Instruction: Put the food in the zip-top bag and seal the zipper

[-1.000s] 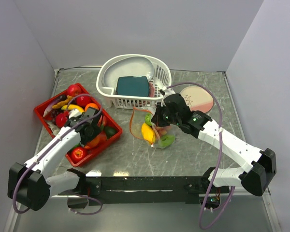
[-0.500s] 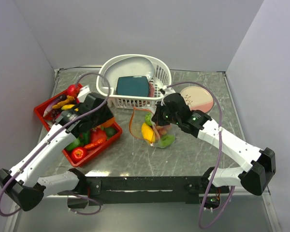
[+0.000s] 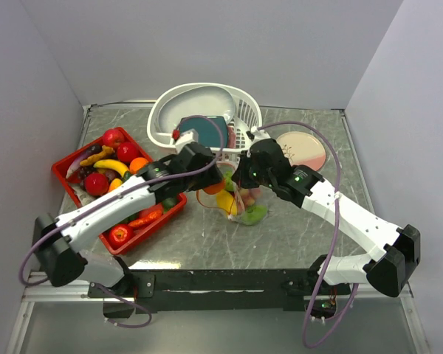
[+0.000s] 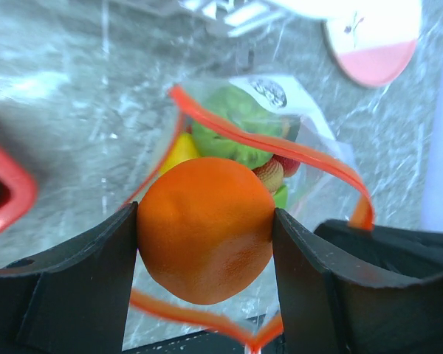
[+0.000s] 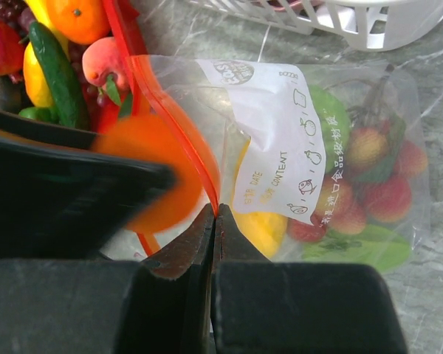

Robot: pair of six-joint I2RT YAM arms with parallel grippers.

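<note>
Orange (image 4: 204, 228) snug in left gripper (image 4: 205, 247), just above zip-top bag (image 5: 280, 140) mouth, right gripper (image 5: 214, 214) pinched tight on zipper (image 5: 177, 129)

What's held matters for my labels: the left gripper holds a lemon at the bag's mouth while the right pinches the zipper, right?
Not a lemon: the left wrist view shows the left gripper holding an orange. The rest stands.

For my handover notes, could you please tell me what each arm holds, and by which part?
Left gripper: the orange, clamped across its middle. Right gripper: the zip-top bag, pinched at its zipper.
</note>
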